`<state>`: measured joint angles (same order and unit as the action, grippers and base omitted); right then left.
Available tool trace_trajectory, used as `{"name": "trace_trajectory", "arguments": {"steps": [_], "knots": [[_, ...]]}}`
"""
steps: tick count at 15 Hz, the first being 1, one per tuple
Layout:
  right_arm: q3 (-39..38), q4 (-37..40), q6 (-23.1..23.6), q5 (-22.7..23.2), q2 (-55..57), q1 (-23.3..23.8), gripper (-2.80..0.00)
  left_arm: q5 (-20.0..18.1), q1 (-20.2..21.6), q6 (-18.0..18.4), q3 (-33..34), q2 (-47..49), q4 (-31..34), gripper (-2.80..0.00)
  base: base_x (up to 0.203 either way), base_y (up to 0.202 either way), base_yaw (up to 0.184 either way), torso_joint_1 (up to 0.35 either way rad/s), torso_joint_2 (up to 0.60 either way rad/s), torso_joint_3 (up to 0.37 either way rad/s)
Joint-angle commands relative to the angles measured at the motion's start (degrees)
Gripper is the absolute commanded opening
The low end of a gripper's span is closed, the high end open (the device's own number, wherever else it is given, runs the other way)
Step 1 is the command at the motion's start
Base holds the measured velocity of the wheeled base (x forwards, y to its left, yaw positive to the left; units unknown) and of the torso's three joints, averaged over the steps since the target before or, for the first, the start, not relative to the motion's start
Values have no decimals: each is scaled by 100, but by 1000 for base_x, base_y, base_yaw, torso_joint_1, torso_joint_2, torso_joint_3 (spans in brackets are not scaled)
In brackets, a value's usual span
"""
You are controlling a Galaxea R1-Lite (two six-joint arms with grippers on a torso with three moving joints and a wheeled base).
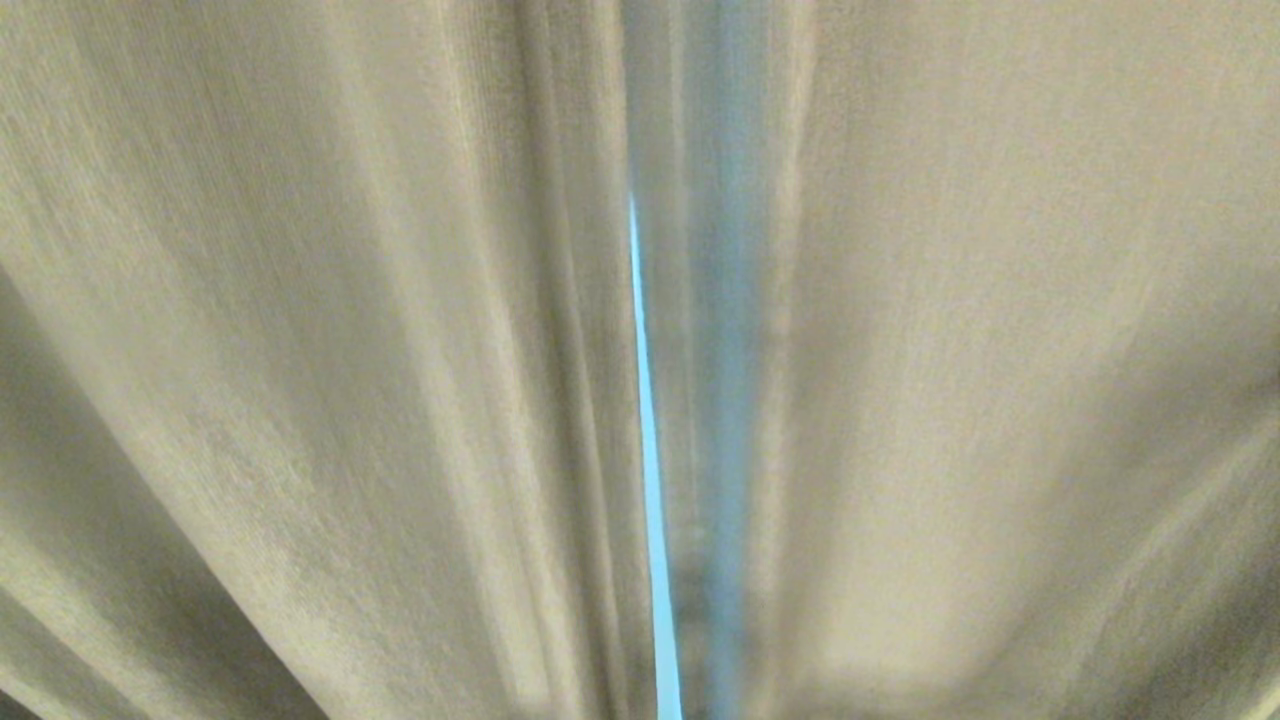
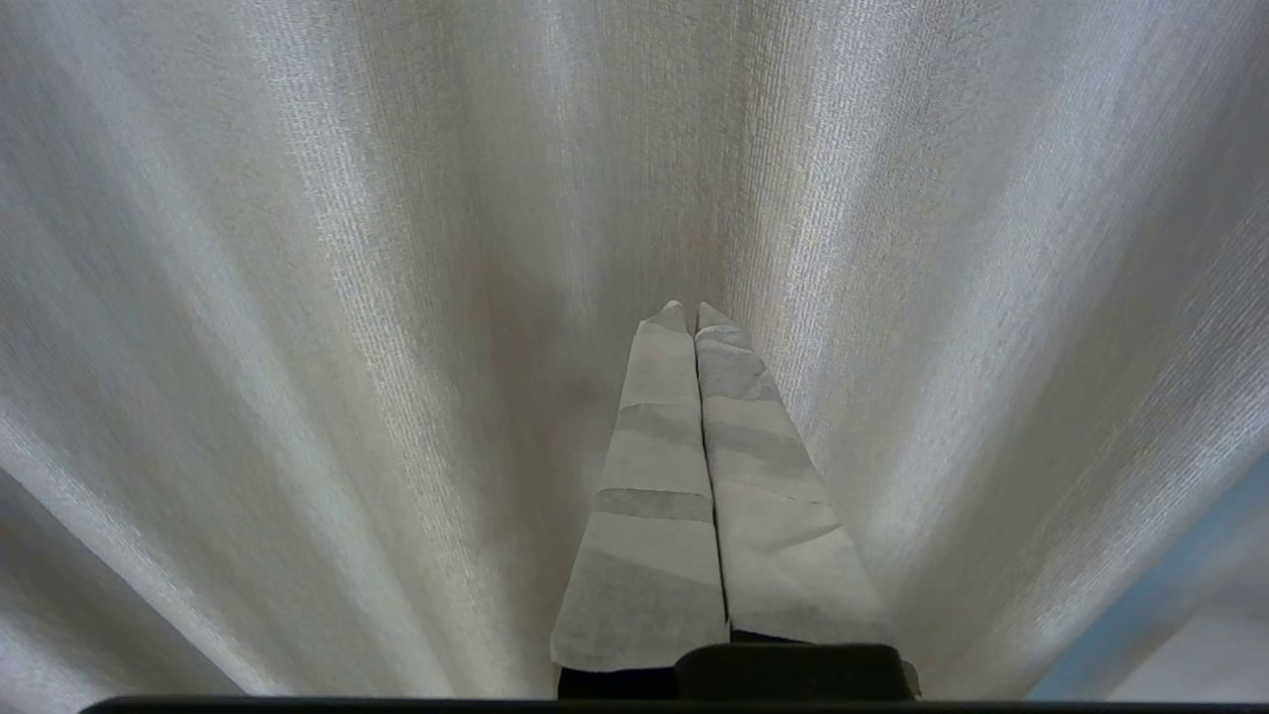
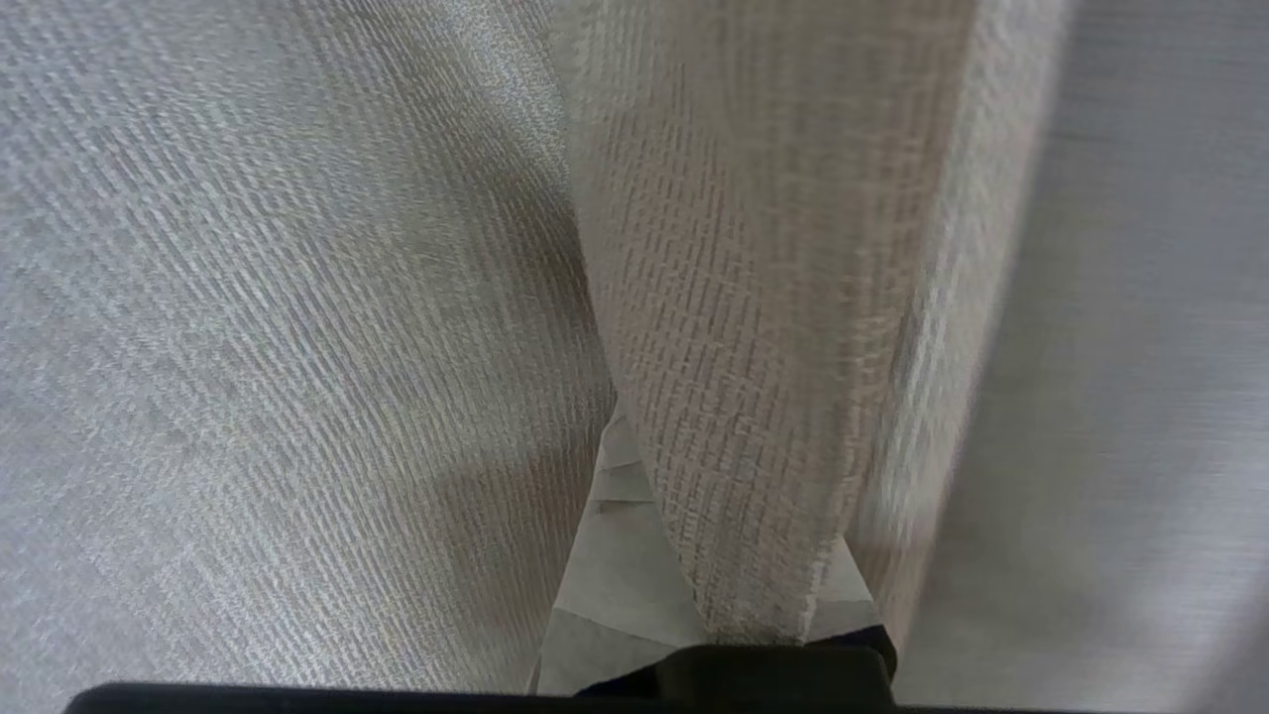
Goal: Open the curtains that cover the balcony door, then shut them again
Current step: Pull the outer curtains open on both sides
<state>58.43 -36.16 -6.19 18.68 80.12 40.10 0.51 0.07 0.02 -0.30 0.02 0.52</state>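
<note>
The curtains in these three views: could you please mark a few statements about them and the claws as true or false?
1. In the head view the curtains show a thin bright slit between two panels. True.
2. The left claw is wide open. False: its taped fingers are pressed together, empty.
3. A fold of curtain fabric lies across the right claw, hiding its fingertips. True.
4. Both arms show in the head view. False: only curtain fabric shows there.
5. The balcony door's handle is clearly visible. False: no handle shows in any view.
</note>
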Motion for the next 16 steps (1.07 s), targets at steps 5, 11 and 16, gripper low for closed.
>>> {"name": "trace_trajectory", "arguments": {"steps": [5, 11, 16], "knots": [[465, -41, -84, 20, 718, 871, -280, 2, 1, -2, -1, -2, 0, -280, 0, 0, 0, 0, 0, 0], [574, -484, -145, 40, 1185, 1502, -280, 2, 1, -2, 4, -2, 0, -280, 0, 0, 0, 0, 0, 0], [848, -495, -145, 48, 1527, 1881, -280, 2, 1, 6, 3, -2, 0, -280, 0, 0, 0, 0, 0, 0]]}}
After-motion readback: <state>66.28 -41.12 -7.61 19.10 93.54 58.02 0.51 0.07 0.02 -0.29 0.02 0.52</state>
